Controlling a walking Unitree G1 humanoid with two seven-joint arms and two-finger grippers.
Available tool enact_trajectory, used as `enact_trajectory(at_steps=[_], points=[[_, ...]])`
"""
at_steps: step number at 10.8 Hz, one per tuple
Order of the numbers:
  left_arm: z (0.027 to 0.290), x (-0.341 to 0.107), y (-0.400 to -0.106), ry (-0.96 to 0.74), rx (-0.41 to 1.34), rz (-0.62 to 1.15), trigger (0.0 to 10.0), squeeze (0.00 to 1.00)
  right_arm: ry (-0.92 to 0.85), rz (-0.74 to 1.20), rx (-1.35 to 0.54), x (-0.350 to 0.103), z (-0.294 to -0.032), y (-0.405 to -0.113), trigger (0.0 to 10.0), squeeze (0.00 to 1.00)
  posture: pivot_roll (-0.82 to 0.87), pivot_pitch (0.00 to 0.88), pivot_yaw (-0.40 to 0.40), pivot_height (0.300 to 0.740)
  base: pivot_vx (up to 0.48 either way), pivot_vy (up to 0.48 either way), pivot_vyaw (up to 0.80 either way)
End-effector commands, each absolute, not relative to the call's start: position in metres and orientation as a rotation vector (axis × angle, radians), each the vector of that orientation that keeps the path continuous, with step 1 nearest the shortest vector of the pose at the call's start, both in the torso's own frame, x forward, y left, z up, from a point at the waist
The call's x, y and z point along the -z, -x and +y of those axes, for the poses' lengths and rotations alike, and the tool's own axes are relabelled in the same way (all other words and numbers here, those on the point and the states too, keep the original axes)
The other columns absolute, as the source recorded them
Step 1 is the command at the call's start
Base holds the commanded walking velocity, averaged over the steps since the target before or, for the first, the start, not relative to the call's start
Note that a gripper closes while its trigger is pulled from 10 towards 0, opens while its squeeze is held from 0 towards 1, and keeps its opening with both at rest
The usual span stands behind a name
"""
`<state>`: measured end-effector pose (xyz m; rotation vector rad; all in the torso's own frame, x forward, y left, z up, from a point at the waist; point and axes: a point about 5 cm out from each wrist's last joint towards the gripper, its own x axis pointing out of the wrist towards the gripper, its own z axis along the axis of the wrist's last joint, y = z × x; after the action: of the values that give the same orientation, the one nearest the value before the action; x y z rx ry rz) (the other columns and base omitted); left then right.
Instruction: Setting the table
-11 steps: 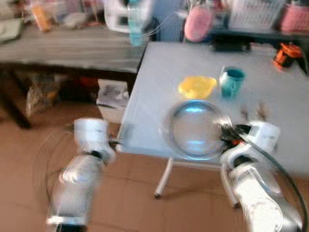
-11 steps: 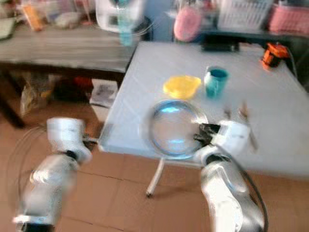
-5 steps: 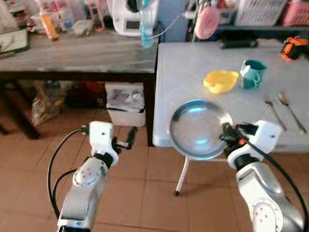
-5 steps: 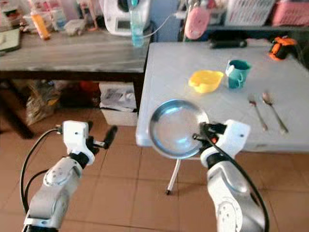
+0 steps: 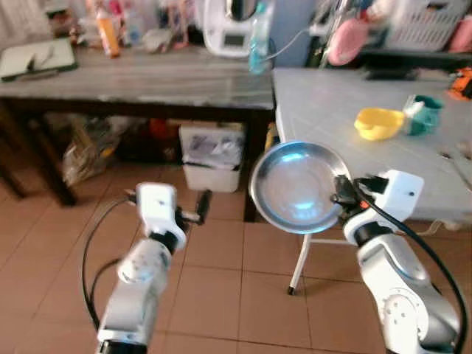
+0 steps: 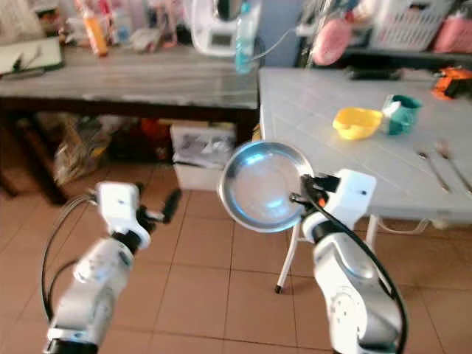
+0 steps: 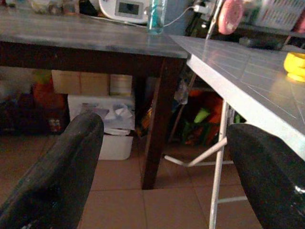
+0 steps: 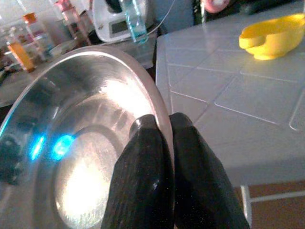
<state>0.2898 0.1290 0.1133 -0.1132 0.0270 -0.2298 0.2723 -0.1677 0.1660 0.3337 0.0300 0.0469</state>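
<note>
Gripping the rim of the steel plate (image 5: 297, 187), the right gripper (image 8: 162, 143) has both black fingers (image 8: 143, 176) pinched together on the plate edge, one on each face. The plate is held tilted, its hollow facing the camera, in front of the near left corner of the white table (image 5: 346, 118) and partly over the tiled floor (image 5: 221, 295). On the white table a yellow bowl (image 5: 378, 122) sits just beside a teal mug (image 5: 425, 115); cutlery (image 6: 435, 164) lies nearer the right edge, blurred. An orange object (image 6: 451, 80) is seen at the far right of the table. The left gripper (image 5: 200, 208) is held at about table height over the floor, well apart from the plate, its fingers (image 7: 62, 167) spread wide with nothing between them. A dark wooden table (image 5: 147, 77) stands to the left, with a clear bottle (image 5: 258, 46), a white appliance (image 5: 228, 26) and an orange bottle (image 5: 108, 33) on it. A white bin (image 5: 212, 156) is seen under it.
</note>
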Motion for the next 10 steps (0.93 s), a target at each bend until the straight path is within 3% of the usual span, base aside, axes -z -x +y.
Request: enact_trajectory(at_steps=[1, 3, 8, 10], points=[[0.135, -0.115, -0.291, 0.092, 0.205, 0.013, 10.0, 0.0, -0.341, 0.015, -0.073, -0.17, -0.163, -0.274, 10.0, 0.0, -0.07, 0.029, -0.047, 0.74, 0.0, 0.48, 0.0], [0.136, -0.114, -0.29, 0.07, 0.209, 0.008, 10.0, 0.0, -0.346, 0.016, -0.061, -0.168, -0.162, -0.275, 10.0, 0.0, -0.07, 0.032, -0.023, 0.74, 0.0, 0.48, 0.0], [0.138, -0.127, -0.293, 0.091, 0.275, -0.076, 10.0, 0.0, -0.341, -0.015, -0.034, -0.167, -0.163, -0.274, 10.0, 0.0, -0.06, 0.028, 0.012, 0.74, 0.0, 0.0, 0.0], [0.13, -0.126, -0.288, 0.115, 0.317, -0.073, 10.0, 0.0, -0.335, -0.021, -0.03, -0.167, -0.164, -0.274, 10.0, 0.0, -0.06, 0.036, 0.014, 0.74, 0.396, 0.0, 0.0]])
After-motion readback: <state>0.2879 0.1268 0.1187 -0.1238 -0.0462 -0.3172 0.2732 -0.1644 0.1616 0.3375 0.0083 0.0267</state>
